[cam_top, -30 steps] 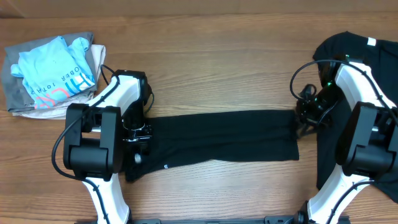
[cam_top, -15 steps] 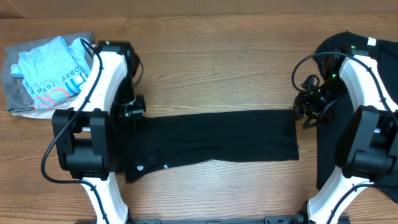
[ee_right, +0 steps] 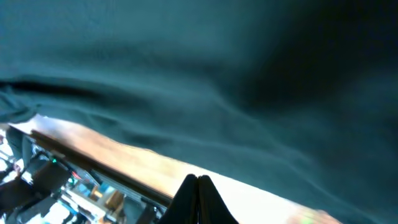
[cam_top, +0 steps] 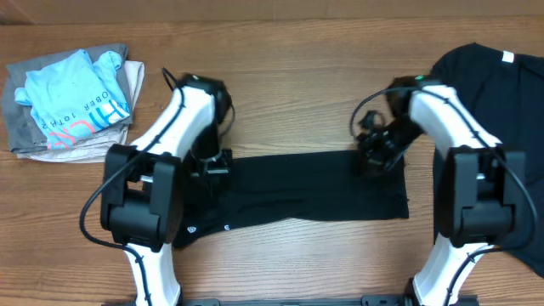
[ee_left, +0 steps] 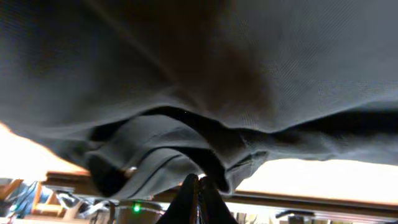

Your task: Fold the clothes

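Lab: robot arms, wooden table

Bare worktop lies open along the upper middle. A light pile blocks the upper left, a black heap the right, a black strip the centre.

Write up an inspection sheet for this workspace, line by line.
Surface: wooden table, bare wood showing between the items.
Job's things: folded black T-shirt lying as a long strip at centre; second black T-shirt spread at the right, partly under the right arm.
Clutter: pile of light blue and grey clothes at the far left.
Tools: left tool shut at the strip's left end; right tool shut near its right end; whether either pinches fabric cannot be told.
Cables: black cable loop beside the left arm; second cable loop beside the right arm.
Surroundings: assorted lab items beyond the table edge.
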